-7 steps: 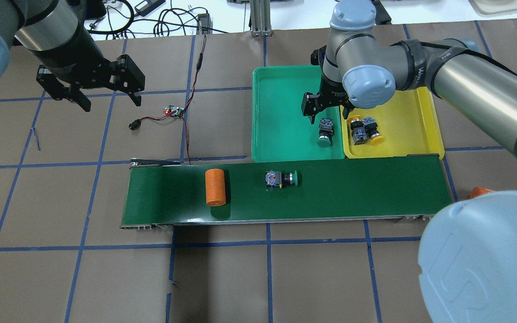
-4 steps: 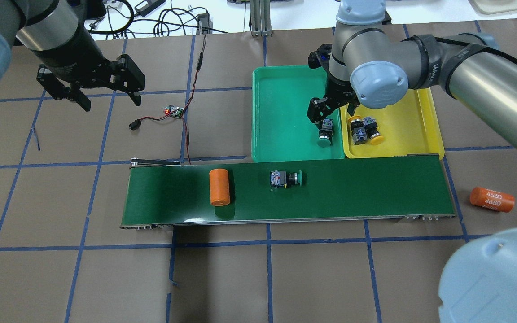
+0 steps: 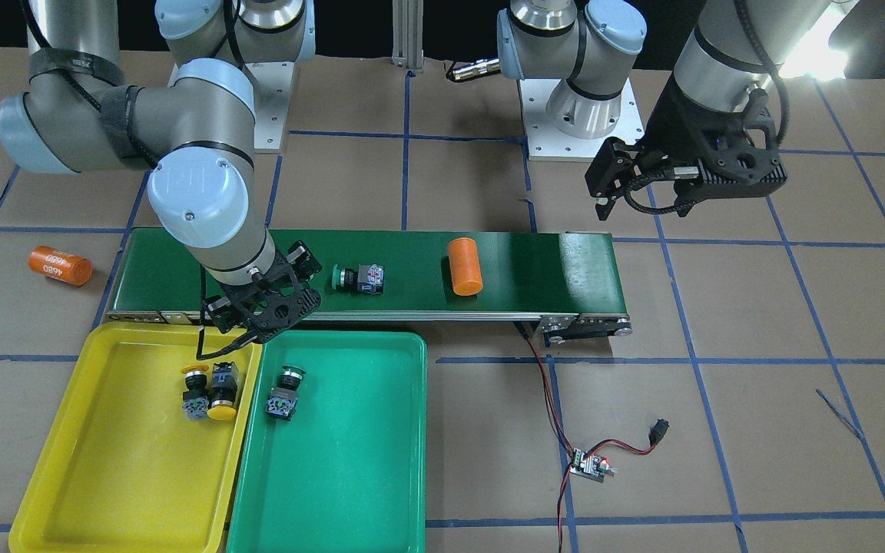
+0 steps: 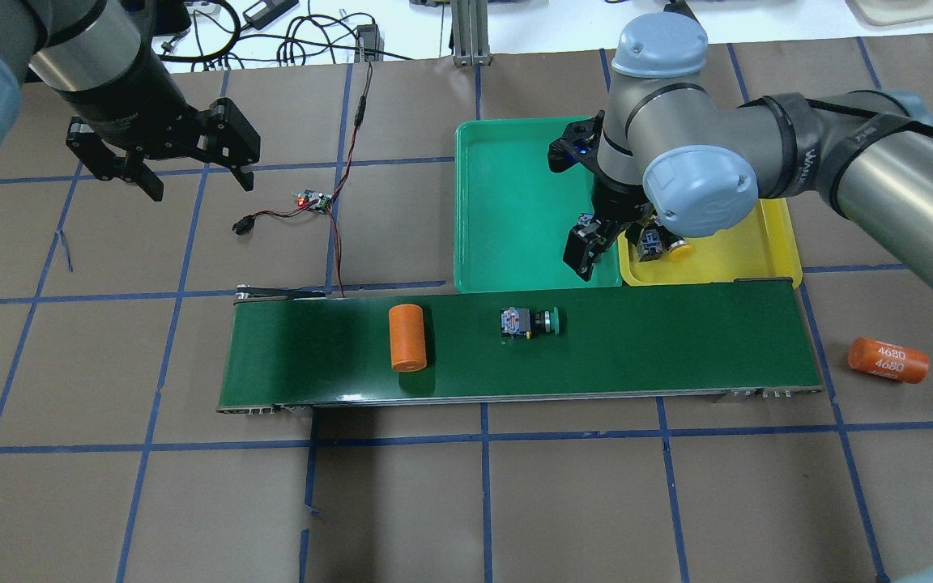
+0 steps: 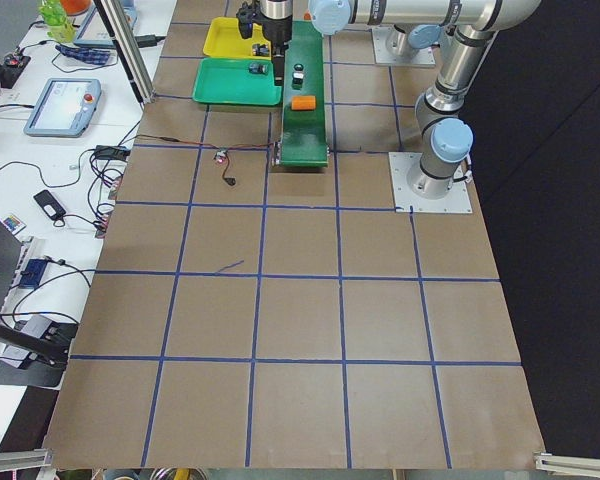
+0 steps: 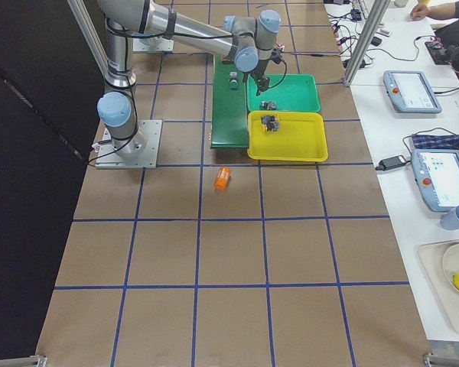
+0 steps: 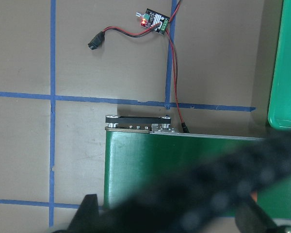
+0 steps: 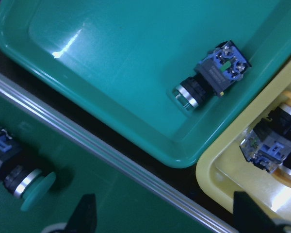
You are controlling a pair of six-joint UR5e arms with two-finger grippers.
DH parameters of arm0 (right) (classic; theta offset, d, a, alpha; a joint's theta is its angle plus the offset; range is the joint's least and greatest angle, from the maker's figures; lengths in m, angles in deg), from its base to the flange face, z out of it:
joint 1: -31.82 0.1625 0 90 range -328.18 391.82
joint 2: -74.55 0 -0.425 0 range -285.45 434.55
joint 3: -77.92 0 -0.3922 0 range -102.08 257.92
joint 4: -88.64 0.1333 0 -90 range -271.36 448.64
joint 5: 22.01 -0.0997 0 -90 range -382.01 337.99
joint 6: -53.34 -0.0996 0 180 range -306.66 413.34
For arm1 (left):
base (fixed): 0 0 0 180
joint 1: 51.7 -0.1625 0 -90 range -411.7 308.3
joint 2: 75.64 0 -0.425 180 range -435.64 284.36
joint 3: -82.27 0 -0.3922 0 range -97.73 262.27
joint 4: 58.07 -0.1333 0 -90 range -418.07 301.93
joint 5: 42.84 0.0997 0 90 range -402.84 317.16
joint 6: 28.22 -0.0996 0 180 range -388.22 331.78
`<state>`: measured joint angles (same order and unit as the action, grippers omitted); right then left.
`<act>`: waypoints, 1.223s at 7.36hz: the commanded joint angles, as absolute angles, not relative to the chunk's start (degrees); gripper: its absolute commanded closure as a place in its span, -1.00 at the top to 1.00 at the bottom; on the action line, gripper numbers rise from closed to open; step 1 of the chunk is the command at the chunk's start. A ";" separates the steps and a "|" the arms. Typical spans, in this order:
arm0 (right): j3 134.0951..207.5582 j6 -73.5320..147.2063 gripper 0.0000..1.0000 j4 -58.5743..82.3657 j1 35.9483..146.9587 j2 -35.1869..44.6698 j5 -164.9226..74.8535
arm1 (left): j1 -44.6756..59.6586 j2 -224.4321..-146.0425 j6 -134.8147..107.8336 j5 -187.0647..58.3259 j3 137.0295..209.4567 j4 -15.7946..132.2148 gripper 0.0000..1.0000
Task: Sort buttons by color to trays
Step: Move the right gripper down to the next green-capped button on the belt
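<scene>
One green button point(image 3: 286, 392) lies on its side in the green tray point(image 3: 350, 476), near the wall next to the yellow tray point(image 3: 104, 476); it also shows in the right wrist view point(image 8: 208, 77). Two yellow buttons point(image 3: 208, 390) lie together in the yellow tray point(image 4: 758, 243). The other green button point(image 4: 530, 321) lies on the dark-green conveyor belt point(image 4: 677, 348). My right gripper point(image 3: 262, 307) is open and empty above the green tray's point(image 4: 515, 202) corner nearest the belt. My left gripper point(image 4: 201, 188) is open and empty, high over the table at the far left.
An orange cylinder point(image 4: 407, 337) lies on the belt left of the green button. A second orange cylinder point(image 4: 888, 359) lies on the table past the belt's right end. A small circuit board with red and black wires point(image 4: 314, 201) lies left of the green tray.
My right gripper has moved from beside the green button in the green tray toward the belt. The green button and orange cylinder on the belt have shifted right. The left arm has not moved.
</scene>
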<state>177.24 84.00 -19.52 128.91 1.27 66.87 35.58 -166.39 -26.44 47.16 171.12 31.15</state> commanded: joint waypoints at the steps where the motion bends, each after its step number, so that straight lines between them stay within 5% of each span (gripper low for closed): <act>1: 178.29 80.00 1.00 -19.55 130.60 0.46 66.84 | 35.48 -166.43 -26.46 47.08 171.13 31.05 1.00; 6: 178.38 103.62 1.00 -18.67 130.87 -1.46 67.64 | 35.48 -166.52 -26.38 47.08 171.04 30.96 1.00; 9: 184.34 115.37 1.00 -19.73 129.38 -5.94 67.02 | 35.48 -166.52 -26.38 46.99 170.96 30.88 1.00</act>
<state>181.94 111.97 -19.44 129.93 -3.67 67.28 35.49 -166.52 -26.38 47.00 171.01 30.91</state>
